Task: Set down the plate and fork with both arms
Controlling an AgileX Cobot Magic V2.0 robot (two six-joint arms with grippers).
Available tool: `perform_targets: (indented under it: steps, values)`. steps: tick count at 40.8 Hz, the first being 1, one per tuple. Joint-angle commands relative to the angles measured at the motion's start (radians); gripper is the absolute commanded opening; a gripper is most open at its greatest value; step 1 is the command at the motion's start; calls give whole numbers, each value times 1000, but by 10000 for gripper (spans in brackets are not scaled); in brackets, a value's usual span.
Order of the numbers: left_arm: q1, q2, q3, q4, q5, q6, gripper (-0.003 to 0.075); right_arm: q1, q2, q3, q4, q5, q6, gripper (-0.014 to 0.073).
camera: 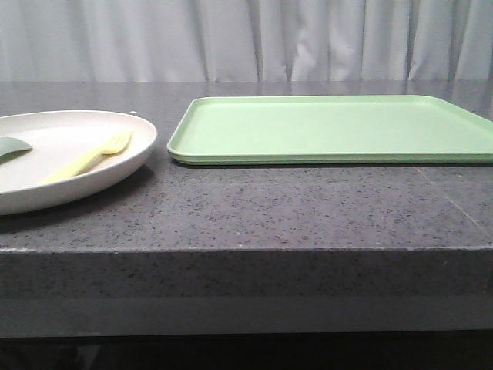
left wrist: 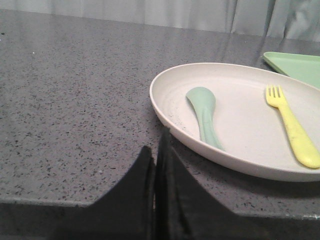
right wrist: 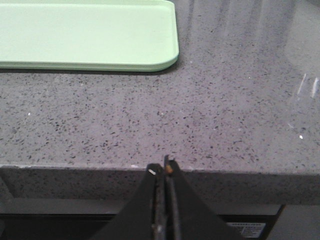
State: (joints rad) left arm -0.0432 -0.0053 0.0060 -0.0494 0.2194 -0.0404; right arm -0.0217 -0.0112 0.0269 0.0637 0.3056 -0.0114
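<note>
At the frame's left edge, the plate (camera: 69,154) rests on the bench (camera: 254,208), the fork (camera: 88,158) lying inside it beside a green spoon (camera: 11,146). Both grippers (left wrist: 156,150) (right wrist: 164,167) hover short of the bench edge, fingers together; they must open before approaching, likely toward the tray (camera: 331,127).

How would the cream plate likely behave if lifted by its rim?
The large round matte cream plate looks rigid, so probably no flexing. It is shallow, so tilting could slide the pale-yellow plastic fork and grey-green spoon off.
</note>
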Motion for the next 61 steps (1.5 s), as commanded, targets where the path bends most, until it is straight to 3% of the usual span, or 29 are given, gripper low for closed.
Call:
perform_targets:
  steps: [1, 45, 56, 61]
  values:
    - [2, -20, 2, -7, -79, 0, -18, -3, -18, -3, 3, -77, -12, -69]
    - [2, -20, 2, -7, -86, 0, -18, -3, -18, -3, 3, -120, -12, -69]
    - [2, -20, 2, -7, -208, 0, -18, -3, -18, -3, 5, -283, -12, -69]
    - [2, -20, 2, -5, -327, 0, -18, -3, -18, -3, 5, -337, -12, -69]
